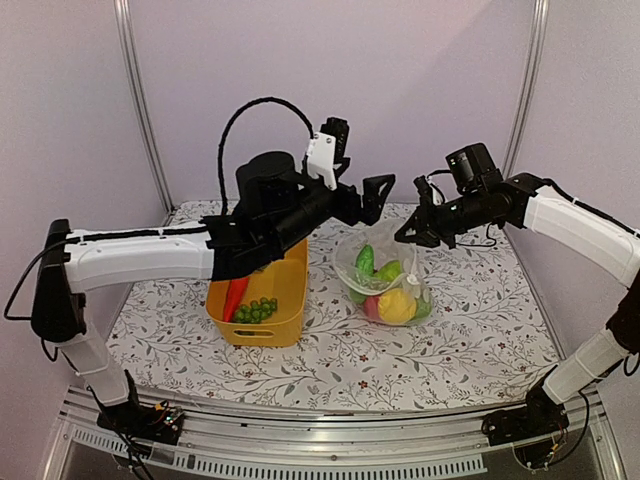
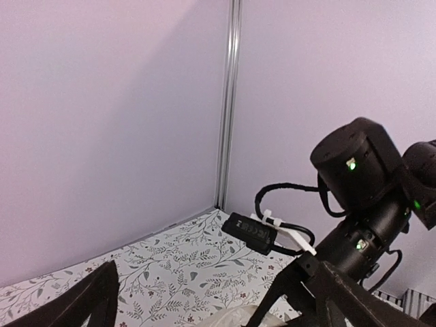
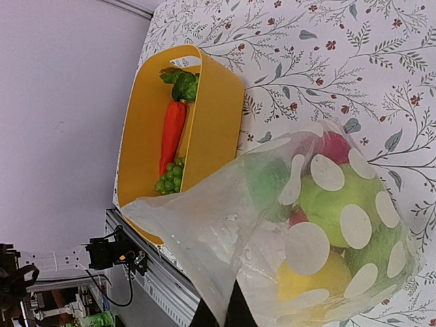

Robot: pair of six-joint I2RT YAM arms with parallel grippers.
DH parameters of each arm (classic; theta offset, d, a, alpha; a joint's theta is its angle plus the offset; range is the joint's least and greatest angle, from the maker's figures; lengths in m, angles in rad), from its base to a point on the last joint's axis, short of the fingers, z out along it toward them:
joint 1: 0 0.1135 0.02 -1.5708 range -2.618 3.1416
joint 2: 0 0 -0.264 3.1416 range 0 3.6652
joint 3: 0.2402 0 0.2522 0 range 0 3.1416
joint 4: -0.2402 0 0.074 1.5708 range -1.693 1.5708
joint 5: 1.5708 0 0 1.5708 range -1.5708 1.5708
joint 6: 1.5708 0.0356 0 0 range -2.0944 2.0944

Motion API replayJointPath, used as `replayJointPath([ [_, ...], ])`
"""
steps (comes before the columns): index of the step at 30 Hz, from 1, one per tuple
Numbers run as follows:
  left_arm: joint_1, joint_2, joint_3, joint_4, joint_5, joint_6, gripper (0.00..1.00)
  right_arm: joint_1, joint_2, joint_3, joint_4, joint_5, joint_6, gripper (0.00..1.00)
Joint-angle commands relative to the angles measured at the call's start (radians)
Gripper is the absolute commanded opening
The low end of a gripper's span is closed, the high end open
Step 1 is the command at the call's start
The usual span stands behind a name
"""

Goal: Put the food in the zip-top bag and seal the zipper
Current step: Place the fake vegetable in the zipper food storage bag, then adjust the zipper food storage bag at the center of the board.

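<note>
The zip-top bag is clear with white dots and stands on the table right of centre. It holds food: a green cucumber, a yellow piece and a red piece. My right gripper is shut on the bag's upper edge and holds it up. In the right wrist view the bag fills the lower right of the frame above that gripper. The zipper is too faint to make out. My left gripper hangs open above the bag's left side with nothing between its fingers. A carrot and a green bumpy cluster lie in the yellow tub.
The yellow tub stands left of the bag, under my left forearm. In the left wrist view, the right arm's wrist and camera sit close in front on the right. Purple walls close the back and sides. A metal rail runs along the near edge.
</note>
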Motion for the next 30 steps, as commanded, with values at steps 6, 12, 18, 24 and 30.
replayJointPath([
  [6,0.002,-0.253,0.007,-0.569,-0.129,-0.161,1.00,-0.003,-0.034,-0.029,0.074,-0.015,0.014,0.00],
  [12,0.024,-0.329,-0.160,-0.673,-0.117,-0.389,1.00,-0.005,-0.045,-0.036,0.100,0.005,0.007,0.00],
  [18,0.105,-0.311,-0.357,-0.373,0.096,-0.646,0.78,-0.005,-0.051,-0.047,0.145,0.017,0.004,0.00],
  [24,0.115,-0.117,-0.300,-0.253,0.253,-0.769,0.53,-0.006,-0.095,-0.070,0.236,0.069,-0.002,0.00],
  [30,0.115,0.002,-0.269,-0.173,0.324,-0.843,0.51,-0.006,-0.146,-0.166,0.314,0.094,0.023,0.00],
])
